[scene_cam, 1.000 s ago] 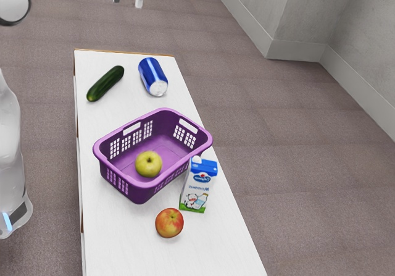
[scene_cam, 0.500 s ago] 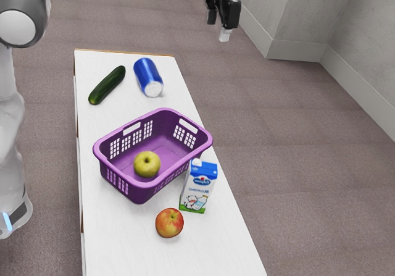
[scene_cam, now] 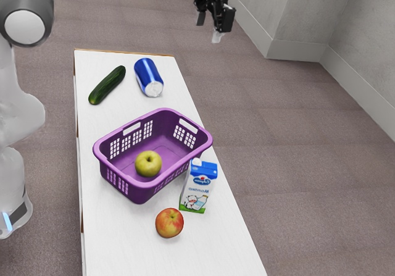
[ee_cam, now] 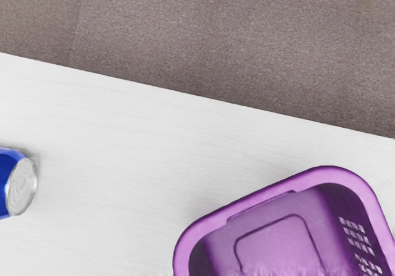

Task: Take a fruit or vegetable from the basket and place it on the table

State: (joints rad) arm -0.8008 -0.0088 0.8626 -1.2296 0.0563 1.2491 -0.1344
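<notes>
End effector is raised well clear of the basket, fingers parted wide, nothing gripped; looks ready for a pick, none made yet. Task's thing is the yellow-green apple, resting on the basket floor and penned in by its walls, so it's carried by the floor and can't roll far. Only fruit seen in there, so presumably the target. Red apple is loose on the desk, on the basket's near side in the exterior view, held by its own weight; already outside, so not a candidate. Milk carton is stood upright on its base just beside the basket; could be knocked by a wide swing. Blue can and cucumber are laid on their sides past the basket's far side, so the can could be rolled if nudged. Descent should probably be made from straight above, walls avoided. Hard to read: whether carton and basket touch can't be told, as part of the rim is covered by the carton. Basket and can are cropped by the wrist view's edges. Height over the desk can't be judged. Apple's underside is hidden.
</notes>
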